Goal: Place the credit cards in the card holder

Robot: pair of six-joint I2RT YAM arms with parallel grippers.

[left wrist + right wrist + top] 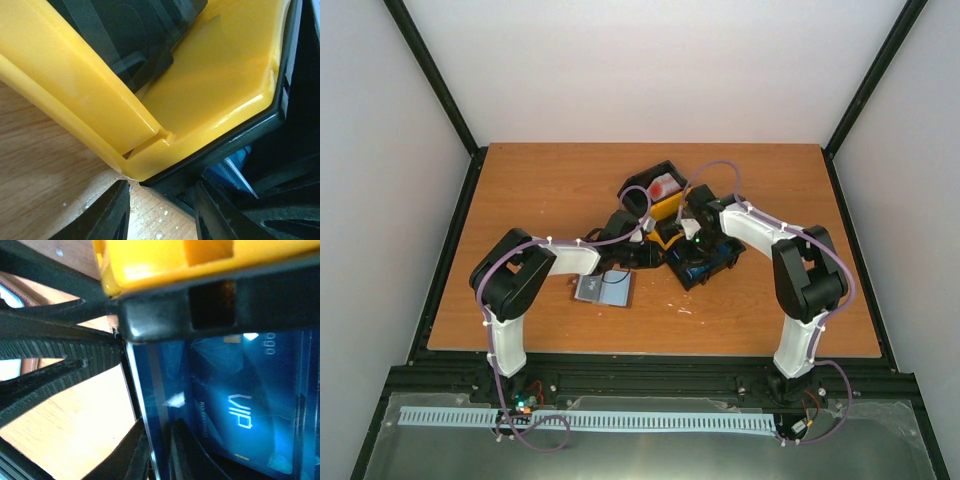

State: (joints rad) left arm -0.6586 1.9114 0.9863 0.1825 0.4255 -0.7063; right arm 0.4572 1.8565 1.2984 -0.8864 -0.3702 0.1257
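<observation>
Right end effector (692,252), in the overhead view, reached down into the near compartment of the black-and-yellow tray (667,208) at mid-table; its jaws were hidden there. Left end effector (653,250) sat at the tray's yellow corner. The card holder (603,290) lay open, pale face up, on the table (520,190). It was left of the tray and nearer the arm bases, with its long axis roughly across the table. It was apart from both end effectors, and the left arm was the nearer.

Left wrist view: the jaws stood partly shut, with the tray's yellow corner and black rim between the fingers. A sliver of blue, probably a credit card, showed beyond the black rim.

Right wrist view: the fingers (187,450) were closed to a narrow gap on what read as a long edge of the blue credit card (225,410). This card sat under the tray's rim, its length running along the fingers' reach. The grasp was judged made, though its firmness was unproven. The left end effector's ribbed fingers (50,347) met the tray corner at the left.

Assessment: the coming move would need the card lifted clear of the rim, then carried left and toward the bases to the holder.
</observation>
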